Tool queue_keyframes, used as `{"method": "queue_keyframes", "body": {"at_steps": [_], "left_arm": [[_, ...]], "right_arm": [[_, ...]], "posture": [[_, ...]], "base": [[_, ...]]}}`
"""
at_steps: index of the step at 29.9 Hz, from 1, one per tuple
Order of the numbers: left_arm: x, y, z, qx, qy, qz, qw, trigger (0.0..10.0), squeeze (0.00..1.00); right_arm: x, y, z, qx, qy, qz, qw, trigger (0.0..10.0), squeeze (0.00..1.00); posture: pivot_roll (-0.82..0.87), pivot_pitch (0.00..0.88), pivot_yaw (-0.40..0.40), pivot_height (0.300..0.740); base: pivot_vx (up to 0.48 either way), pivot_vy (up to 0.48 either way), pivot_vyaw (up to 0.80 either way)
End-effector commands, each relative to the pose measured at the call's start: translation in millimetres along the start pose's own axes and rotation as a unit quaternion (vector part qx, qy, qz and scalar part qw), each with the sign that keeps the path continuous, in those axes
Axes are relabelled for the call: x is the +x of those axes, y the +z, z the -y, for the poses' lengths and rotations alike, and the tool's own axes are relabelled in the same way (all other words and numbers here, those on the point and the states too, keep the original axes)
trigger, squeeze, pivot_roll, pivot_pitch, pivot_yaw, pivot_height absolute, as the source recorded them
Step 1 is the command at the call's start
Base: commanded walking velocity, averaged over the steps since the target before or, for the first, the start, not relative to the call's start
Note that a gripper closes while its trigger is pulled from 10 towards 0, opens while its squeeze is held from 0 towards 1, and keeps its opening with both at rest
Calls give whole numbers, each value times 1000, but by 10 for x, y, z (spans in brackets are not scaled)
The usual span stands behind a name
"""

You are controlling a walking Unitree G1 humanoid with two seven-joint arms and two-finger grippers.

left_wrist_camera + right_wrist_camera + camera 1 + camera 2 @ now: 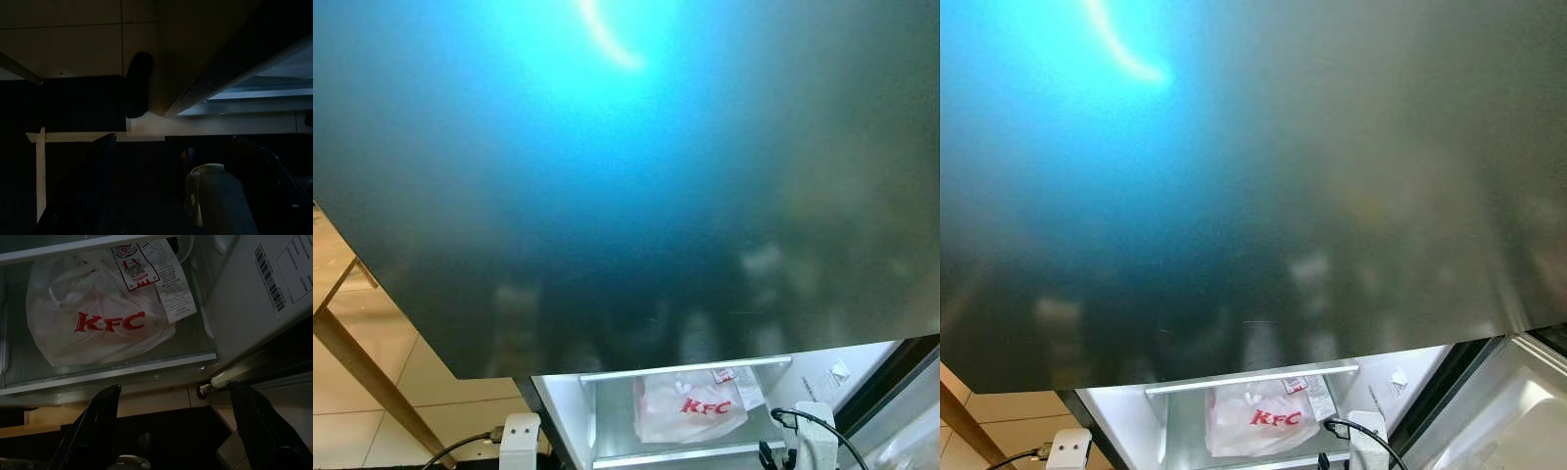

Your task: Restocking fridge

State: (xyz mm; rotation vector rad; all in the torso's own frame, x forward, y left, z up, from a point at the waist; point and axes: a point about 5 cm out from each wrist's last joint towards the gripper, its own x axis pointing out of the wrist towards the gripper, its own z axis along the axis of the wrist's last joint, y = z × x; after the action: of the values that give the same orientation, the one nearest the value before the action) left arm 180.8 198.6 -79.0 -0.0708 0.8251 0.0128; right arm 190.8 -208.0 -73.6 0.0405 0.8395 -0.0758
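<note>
A dark glossy fridge front [626, 196] takes up most of the eye views. Below it the lit fridge compartment stands open. A white plastic KFC bag [98, 318] with a receipt [161, 279] stapled on lies on a glass shelf [112, 374]; the same bag [690, 406] is in the left eye view. My right gripper [173, 387] is open just in front of and below that shelf, holding nothing. My left gripper [174, 139] is open too, low in the shade beside the fridge's lower edge.
The fridge's open door [1518, 411] stands at the right, and a barcode label [274, 274] is on the inner wall. A wooden table leg [362, 362] crosses the tiled floor [421, 392] at the left. A grey and white rounded object [210, 196] lies between the left fingers.
</note>
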Motion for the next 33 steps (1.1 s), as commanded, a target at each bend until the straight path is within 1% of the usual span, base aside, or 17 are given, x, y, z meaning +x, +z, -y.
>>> {"method": "queue_keyframes", "body": {"at_steps": [1, 9, 15, 21, 25, 33], "left_arm": [[-8, -7, -40, 3, 2, -4, 1000, 10000, 0], [-9, -1, -56, 3, 1, -6, 1000, 10000, 0], [-25, -41, -61, 9, -3, -9, 1000, 10000, 0], [-23, -23, -67, 13, -6, -5, 1000, 10000, 0], [-12, 14, -22, 14, -12, 9, 1000, 10000, 0], [-9, 42, 21, 17, -19, 25, 999, 10000, 0]], "right_arm": [[-4, -18, 0, 3, -1, -3, 1000, 10000, 0], [-3, -20, -2, 4, -2, -4, 1000, 10000, 0], [-10, -45, -3, 4, -2, -7, 1000, 10000, 0], [-12, -48, 0, 4, -2, -7, 1000, 10000, 0], [-18, -61, 13, 2, -2, -8, 1000, 10000, 0], [-24, -79, 13, -1, 0, -10, 1000, 10000, 0]], "posture": [[-33, 64, 36, 738], [-36, 64, 37, 738], [-40, 66, 38, 738], [-45, 69, 39, 738], [-45, 72, 34, 738], [-45, 87, 24, 738]], "base": [[-296, 0, 0], [-335, 0, 0], [-361, 0, 0], [-347, 0, 0], [-347, 0, 0], [-346, 0, 0]]}}
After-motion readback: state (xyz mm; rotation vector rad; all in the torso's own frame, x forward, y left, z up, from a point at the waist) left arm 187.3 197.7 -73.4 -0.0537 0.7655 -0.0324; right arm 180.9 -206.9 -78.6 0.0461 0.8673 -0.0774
